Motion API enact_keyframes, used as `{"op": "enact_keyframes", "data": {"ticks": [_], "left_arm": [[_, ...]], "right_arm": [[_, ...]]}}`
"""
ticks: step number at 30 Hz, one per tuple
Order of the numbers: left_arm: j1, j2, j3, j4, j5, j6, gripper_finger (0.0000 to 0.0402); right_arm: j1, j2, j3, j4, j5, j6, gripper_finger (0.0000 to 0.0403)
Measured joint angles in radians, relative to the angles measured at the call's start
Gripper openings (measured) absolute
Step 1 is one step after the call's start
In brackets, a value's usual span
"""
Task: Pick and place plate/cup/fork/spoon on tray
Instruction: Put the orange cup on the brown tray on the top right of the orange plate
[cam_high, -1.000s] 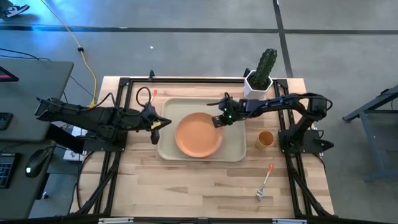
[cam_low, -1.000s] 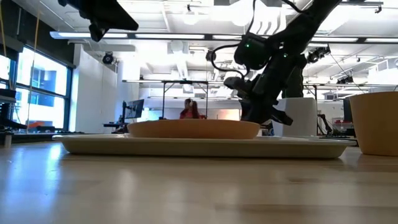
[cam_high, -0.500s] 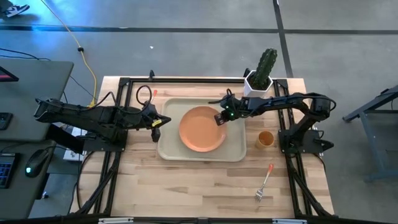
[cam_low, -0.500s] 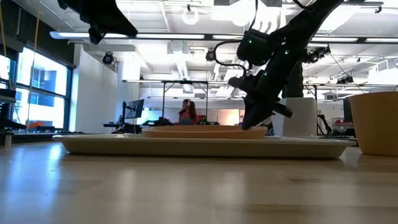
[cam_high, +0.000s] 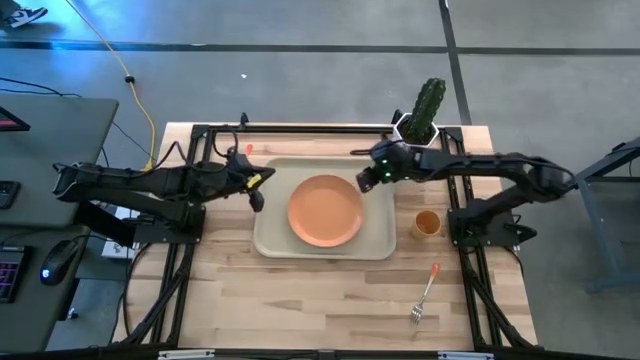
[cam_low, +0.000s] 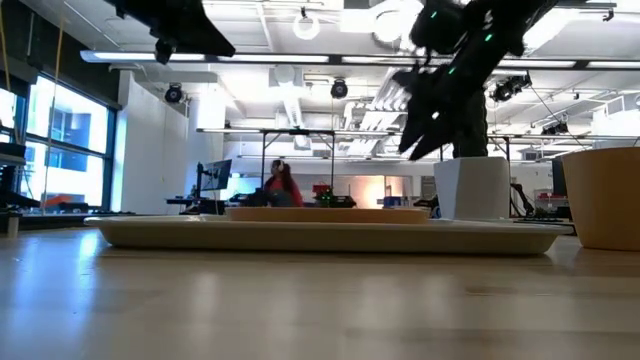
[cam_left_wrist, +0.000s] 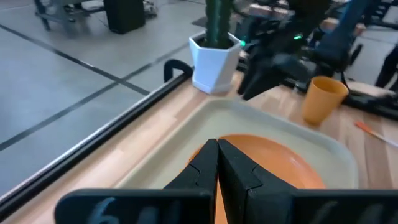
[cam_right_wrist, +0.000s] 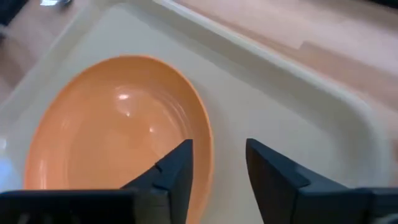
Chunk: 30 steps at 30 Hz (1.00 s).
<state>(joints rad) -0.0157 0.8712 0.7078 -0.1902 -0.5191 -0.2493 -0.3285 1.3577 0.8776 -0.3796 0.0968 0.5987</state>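
The orange-tan plate lies flat in the beige tray, about in its middle. My right gripper hangs open above the plate's far right edge, clear of it, as the low view shows. My left gripper hovers shut over the tray's left rim. The orange cup stands upright on the table right of the tray. The fork lies on the table near the front right. The spoon does not plainly show.
A white pot with a green cactus stands at the far right, just behind my right arm. Black frame rails run along the table's left, right and far edges. Bare wood lies in front of the tray.
My right gripper has set the tilted plate down flat in the tray, a little farther right than before. It has then opened, let go, and risen toward the far right. My left gripper has shifted slightly toward the far edge.
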Motion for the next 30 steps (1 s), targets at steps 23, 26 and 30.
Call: {"op": "enact_keyframes", "data": {"ticks": [23, 26, 30], "left_arm": [[0.032, 0.435, 0.007, 0.856, 0.01, -0.159, 0.0001], [0.044, 0.425, 0.022, 0.828, 0.002, -0.133, 0.0005], [0.081, 0.42, 0.053, 0.767, -0.007, -0.061, 0.0029]], "right_arm": [[-0.001, -0.484, 0.004, -0.806, -0.16, -0.278, 0.0145], [0.02, -0.502, 0.034, -0.871, -0.161, -0.221, 0.0145], [0.076, -0.514, 0.056, -0.903, -0.134, -0.145, 0.0145]]}}
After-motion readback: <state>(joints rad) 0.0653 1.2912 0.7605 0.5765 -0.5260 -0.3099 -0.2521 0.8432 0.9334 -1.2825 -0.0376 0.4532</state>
